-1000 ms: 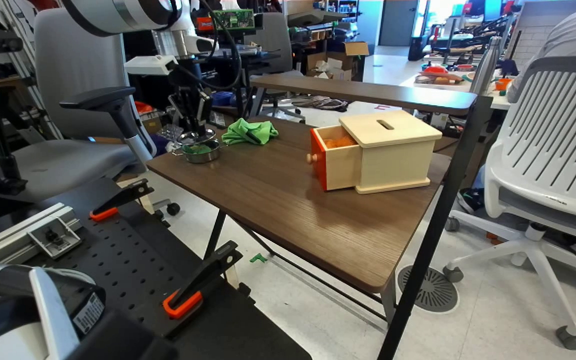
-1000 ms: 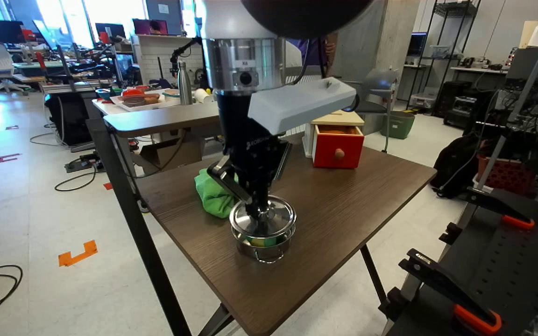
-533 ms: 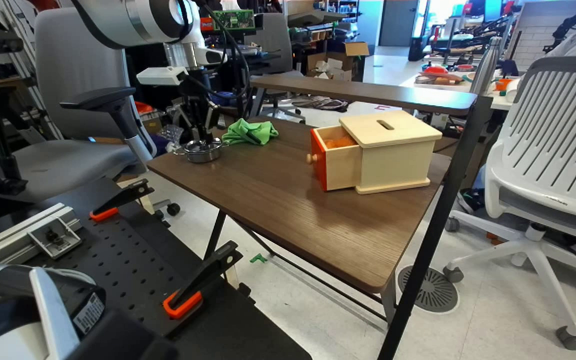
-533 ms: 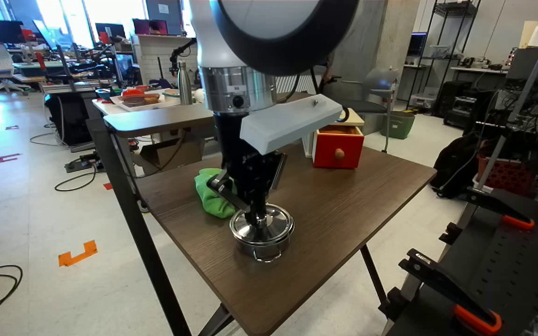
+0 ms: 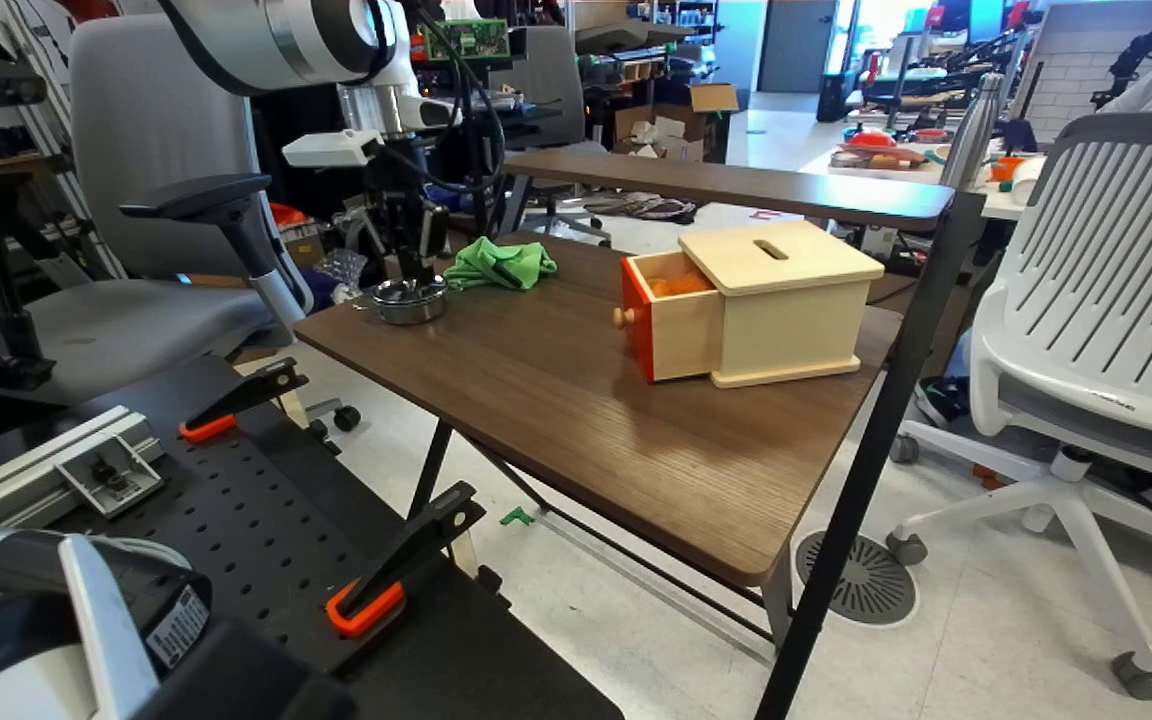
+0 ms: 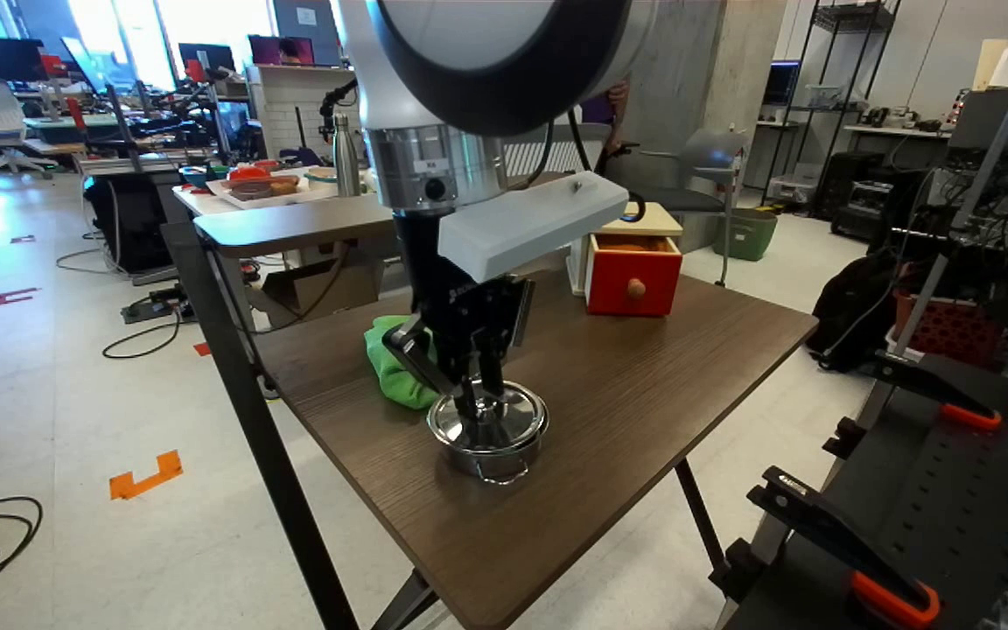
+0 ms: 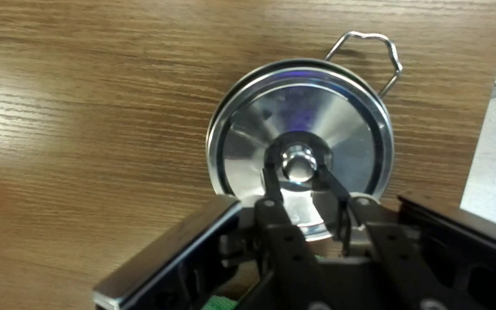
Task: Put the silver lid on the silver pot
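Observation:
The silver lid [image 7: 252,129] lies on top of the silver pot [image 7: 269,65], nearly flat; a thin crescent of the pot's rim shows past its edge in the wrist view. I cannot tell whether it sits fully in the rim. The lid [image 6: 517,418] and pot [image 6: 497,462] also show in an exterior view, near the table's corner. My gripper [image 7: 296,167] points down over the lid, its fingers parted on either side of the round knob, with a small gap at the left finger. The open fingers [image 6: 479,401] also show in an exterior view. The pot's inside is hidden.
A green cloth [image 5: 501,264] lies beside the pot. A wooden box [image 5: 786,330] with an orange-red drawer [image 6: 633,276] pulled out stands farther along the brown table [image 5: 576,400]. A raised shelf [image 5: 716,180] runs along the table's back. The pot is close to the table edge.
The gripper has come down and set the lid onto the pot, covering the green and yellow contents seen earlier. Its fingers have since parted around the knob. The pot has shifted slightly.

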